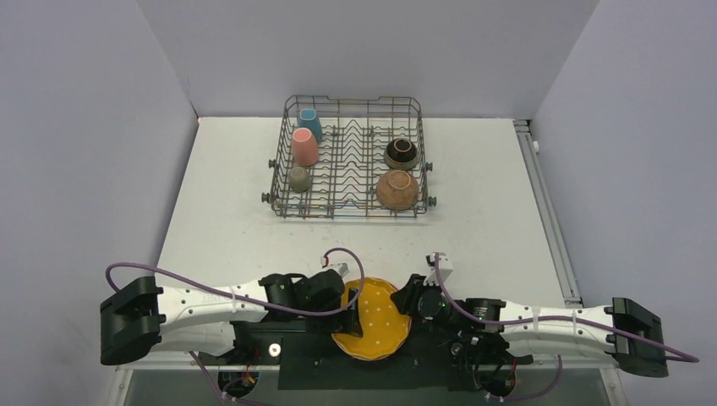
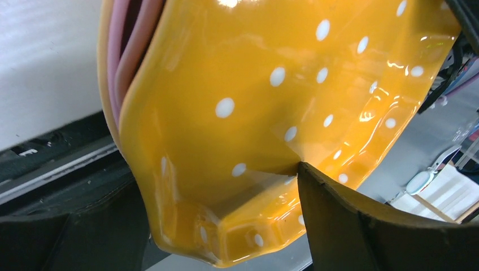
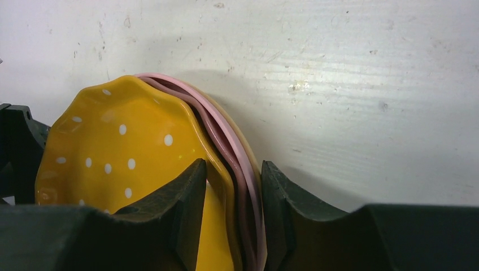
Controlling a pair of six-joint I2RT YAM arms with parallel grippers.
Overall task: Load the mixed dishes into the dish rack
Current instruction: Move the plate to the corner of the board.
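The scalloped orange-yellow white-dotted plate (image 1: 372, 321) is held roughly flat, face up, at the table's near edge, with pink plates (image 3: 237, 152) stacked under it. My left gripper (image 1: 348, 309) is at its left rim, and in the left wrist view (image 2: 217, 180) the jaws are closed on the orange plate (image 2: 254, 113). My right gripper (image 1: 406, 298) is at the right rim, and in the right wrist view (image 3: 234, 166) it is shut across the orange plate (image 3: 113, 152) and the pink plates together. The dish rack (image 1: 355, 216) stands at the back. The blue flowered mug is not in view.
In the rack's left side stand a small blue cup (image 1: 309, 123), a pink cup (image 1: 304, 146) and a grey-green cup (image 1: 299, 178). On its right side lie a dark brown bowl (image 1: 401, 152) and a terracotta bowl (image 1: 396, 189). Grey walls enclose the table.
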